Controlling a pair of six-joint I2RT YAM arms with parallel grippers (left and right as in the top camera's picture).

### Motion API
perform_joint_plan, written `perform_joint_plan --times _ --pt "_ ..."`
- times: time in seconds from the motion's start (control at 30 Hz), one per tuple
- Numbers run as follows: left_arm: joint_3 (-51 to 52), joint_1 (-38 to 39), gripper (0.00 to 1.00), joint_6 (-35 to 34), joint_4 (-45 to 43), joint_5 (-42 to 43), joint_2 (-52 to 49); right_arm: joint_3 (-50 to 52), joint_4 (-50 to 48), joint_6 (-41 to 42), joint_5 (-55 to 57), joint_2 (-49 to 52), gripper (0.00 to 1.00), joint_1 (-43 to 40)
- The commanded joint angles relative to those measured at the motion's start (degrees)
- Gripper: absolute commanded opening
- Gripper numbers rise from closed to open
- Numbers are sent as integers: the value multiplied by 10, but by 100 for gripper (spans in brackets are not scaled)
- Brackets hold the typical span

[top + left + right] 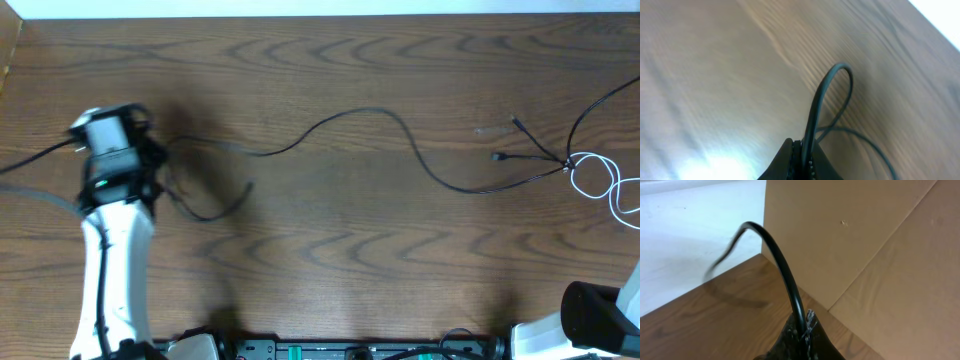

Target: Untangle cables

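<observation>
A long black cable (370, 112) snakes across the wooden table from my left arm (112, 160) to a tangle (567, 163) at the far right. There it meets a thin white cable (603, 183) lying in loops and another black cable (605, 100). Two small plug ends (498, 156) lie just left of the tangle. In the left wrist view my left gripper (805, 152) is shut on the black cable (832, 82), which loops up from the jaws. My right gripper (802, 327) is shut on a thick black cable (775, 247) arching up and left.
A cardboard wall (865, 250) stands close behind the right gripper at the table's edge. The right arm's base (600, 320) sits at the bottom right corner. Grey and black wires (30, 160) trail left from the left arm.
</observation>
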State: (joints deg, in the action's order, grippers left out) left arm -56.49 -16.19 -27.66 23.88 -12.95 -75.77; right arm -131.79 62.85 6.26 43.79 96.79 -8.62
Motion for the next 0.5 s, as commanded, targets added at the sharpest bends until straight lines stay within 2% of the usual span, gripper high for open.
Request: perform_joint_plan --times 0.0,0.13,0.2,0.27,0.37,0.47 --pt "-1 -95 7 -95 -4 -16 42 4 0 -5 15 0 1 -14" --pt "-1 -140 7 -129 -10 -12 58 4 11 19 14 0 1 -25" --pt "-1 -141 7 -145 -16 31 58 4 16 23 -17 0 1 -30" --pt "-1 -118 7 -143 -49 164 54 4 23 22 -100 0 1 -31" --pt "-1 -63 7 -101 -91 252 51 4 41 23 -180 0 1 -31" --pt "-1 21 8 -38 -121 293 50 4 59 23 -226 0 1 -31"
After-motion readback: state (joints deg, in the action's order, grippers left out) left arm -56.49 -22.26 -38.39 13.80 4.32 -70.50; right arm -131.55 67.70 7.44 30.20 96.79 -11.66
